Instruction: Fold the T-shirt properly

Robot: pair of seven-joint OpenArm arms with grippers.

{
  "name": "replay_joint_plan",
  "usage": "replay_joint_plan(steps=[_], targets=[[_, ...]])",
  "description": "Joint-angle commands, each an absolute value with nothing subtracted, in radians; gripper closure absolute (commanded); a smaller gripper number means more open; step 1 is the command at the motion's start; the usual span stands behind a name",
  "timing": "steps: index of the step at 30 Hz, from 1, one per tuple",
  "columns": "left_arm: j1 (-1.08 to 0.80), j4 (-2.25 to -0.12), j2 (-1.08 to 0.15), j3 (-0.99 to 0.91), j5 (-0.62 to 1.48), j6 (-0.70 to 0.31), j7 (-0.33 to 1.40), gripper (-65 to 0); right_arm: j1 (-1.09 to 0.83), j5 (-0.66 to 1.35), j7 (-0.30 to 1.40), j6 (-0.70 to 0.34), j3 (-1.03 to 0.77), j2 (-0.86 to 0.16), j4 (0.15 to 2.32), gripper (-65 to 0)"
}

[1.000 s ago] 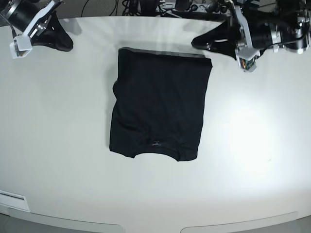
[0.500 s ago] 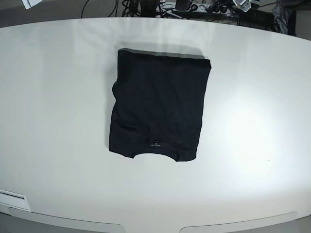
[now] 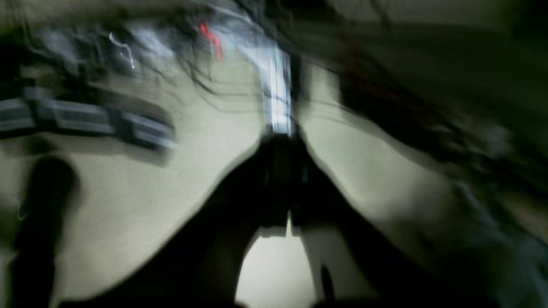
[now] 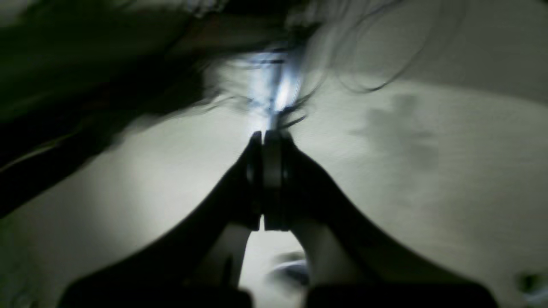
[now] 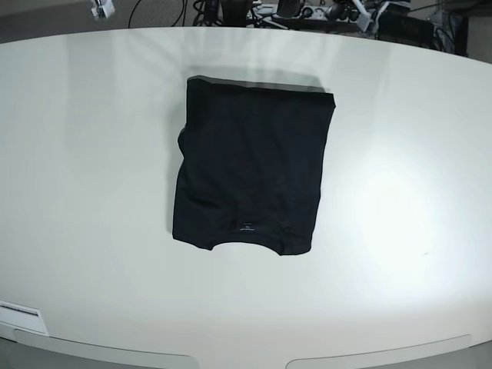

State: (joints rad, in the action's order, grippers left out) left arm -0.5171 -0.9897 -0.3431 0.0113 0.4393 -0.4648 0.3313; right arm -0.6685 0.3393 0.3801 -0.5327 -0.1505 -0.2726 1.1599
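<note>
Garment folded and lying flat on the desk, both claws closed and empty.

Black short-sleeved cotton T-shirt [image 5: 251, 171] lies folded into a rough rectangle on the white oval desk [image 5: 407, 200], nearer the far edge than the near one and about midway between the side edges. I note its neck opening faces the near edge, with a small neck label [image 5: 246, 225] showing just above it. On my left wrist view, heavily blurred, the left gripper [image 3: 286, 179] has its jaws pressed together with nothing between them. On my right wrist view the right gripper [image 4: 266, 179] is likewise closed on nothing. Both hang over pale surface; neither touches the cloth.
</note>
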Motion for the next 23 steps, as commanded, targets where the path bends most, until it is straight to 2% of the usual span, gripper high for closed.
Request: replay_joint_plan(steps=[1, 5, 7, 10, 13, 15, 23], targets=[[-0.474, -0.896, -0.344, 0.04, 0.391, -0.439, 0.252, 0.0, -0.646, 0.315, 0.339, -0.515, -0.116, -0.282, 1.115, 0.0], [-0.276, -0.5, -0.282, 0.184, 0.223, -0.353, -0.11, 0.0, -0.495, 0.173, 0.175, -0.357, 0.064, -0.277, 0.864, 0.0], [-0.208, -0.363, -0.238, 0.253, 0.207, -0.289, -0.221, 0.0, -0.435, 0.131, 0.086, -0.247, 0.148, -0.261, 0.743, 0.0], [-0.166, -0.285, -0.167, 0.327, 0.238, -0.194, -0.228, 0.0, -0.368, 0.13, 0.091, -0.181, 0.231, -0.209, 0.622, 0.0], [-0.178, -0.29, -0.117, 0.387, 0.313, -0.188, -0.177, 0.0, -0.366, 0.129, 0.108, -0.133, 0.265, -0.149, 0.605, 0.0], [-0.189, -0.301, -0.092, 0.421, 0.343, -0.15, -0.187, 0.0, -0.368, 0.121, 0.099, -0.096, 0.268, -0.113, 0.609, 0.0], [-0.216, -0.374, -0.061, 0.443, 0.327, -0.098, -0.183, 0.0, -0.355, 0.081, 0.089, -0.082, 0.269, -0.035, 0.656, 0.0]])
